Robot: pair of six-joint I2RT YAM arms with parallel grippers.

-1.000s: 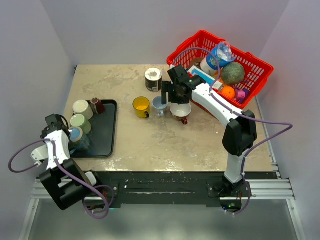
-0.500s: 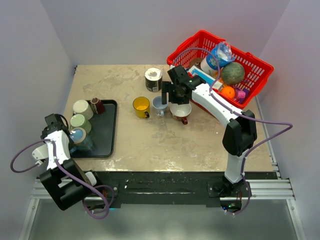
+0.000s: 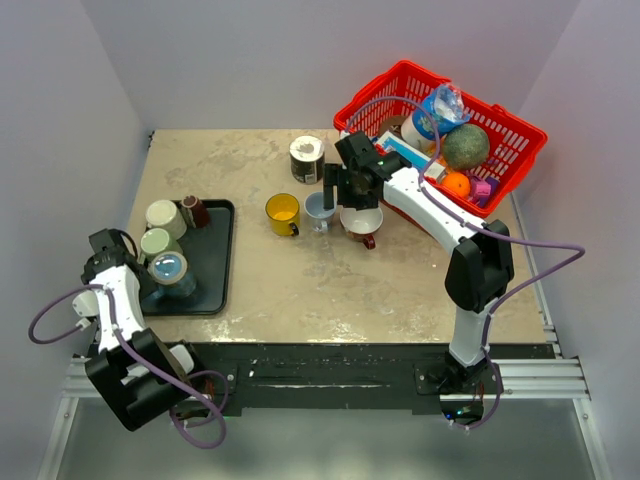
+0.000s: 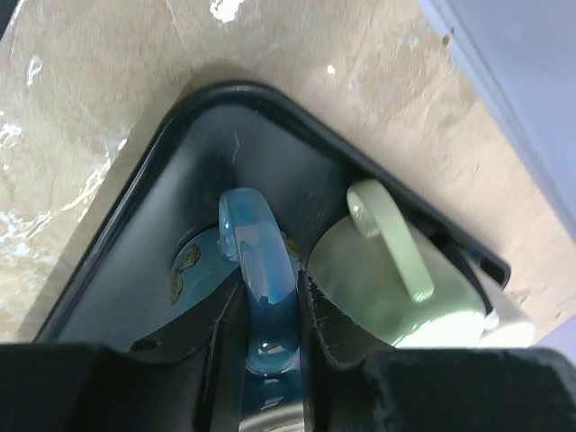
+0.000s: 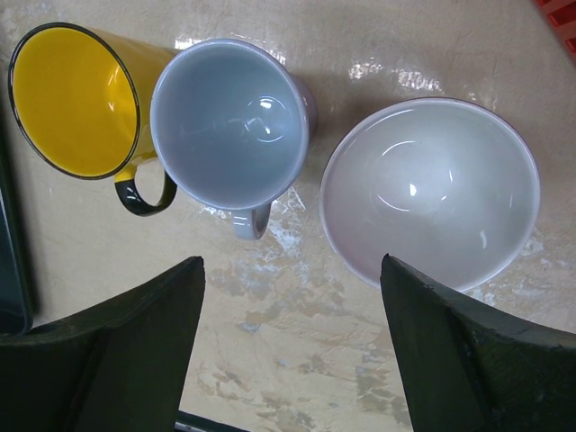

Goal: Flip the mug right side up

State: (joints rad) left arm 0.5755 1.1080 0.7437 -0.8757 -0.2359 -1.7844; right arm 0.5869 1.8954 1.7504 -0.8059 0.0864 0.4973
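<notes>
A light blue mug (image 3: pixel 168 270) with a butterfly print stands on the black tray (image 3: pixel 215 260), its mouth facing roughly up in the top view. My left gripper (image 3: pixel 145 272) is shut on its blue handle (image 4: pixel 259 256); the fingers (image 4: pixel 317 310) press it from both sides, and the mug's body (image 4: pixel 193 265) lies to the right in the top view. A pale green mug (image 4: pixel 387 283) touches the right finger. My right gripper (image 3: pixel 345 187) hangs open and empty above the table, over a grey-blue mug (image 5: pixel 229 121) and a white cup (image 5: pixel 430 193).
The tray also holds a cream mug (image 3: pixel 163 215), a brown mug (image 3: pixel 194 210) and the green mug (image 3: pixel 155 242). A yellow mug (image 3: pixel 283 212) stands mid-table, with a dark tin (image 3: pixel 306 158) behind. A red basket (image 3: pixel 520 150) of items sits at the back right.
My left gripper has turned and shifted a little to the right with the blue mug, whose mouth now shows from above. The right arm has not moved.
</notes>
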